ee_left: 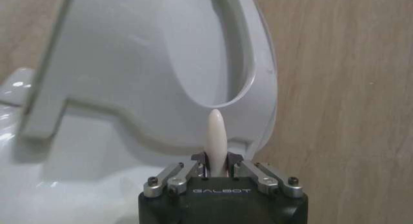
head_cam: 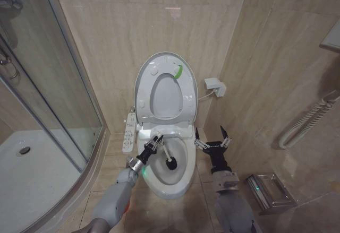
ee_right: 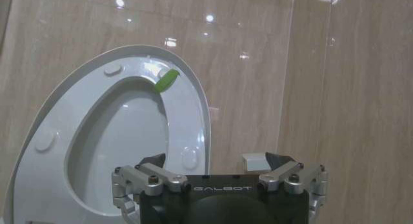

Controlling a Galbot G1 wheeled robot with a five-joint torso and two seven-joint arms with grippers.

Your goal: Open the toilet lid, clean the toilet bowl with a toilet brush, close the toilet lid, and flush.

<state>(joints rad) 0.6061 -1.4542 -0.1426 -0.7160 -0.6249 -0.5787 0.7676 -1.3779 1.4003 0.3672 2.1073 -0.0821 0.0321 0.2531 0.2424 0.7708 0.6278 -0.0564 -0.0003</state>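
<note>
Toilet lid (head_cam: 144,79): raised, upright against the wall, with the seat.
Toilet bowl (head_cam: 183,182): uncovered.
Toilet brush (head_cam: 166,157): dark head inside the bowl, white handle angled up.
Left gripper (head_cam: 155,142): over the bowl's left rim, clamped on the handle (tip pokes past the fingers).
Right gripper (head_cam: 212,140): beside the bowl's right rim, 2 fingers spread, holding nothing.

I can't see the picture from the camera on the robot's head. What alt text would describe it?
The robot's left pincer grips a toilet brush by its white handle, the dark bristles down inside the open toilet bowl. The toilet lid stands raised against the tiled wall. The right pincer hangs open beside the bowl, holding nothing.
</note>
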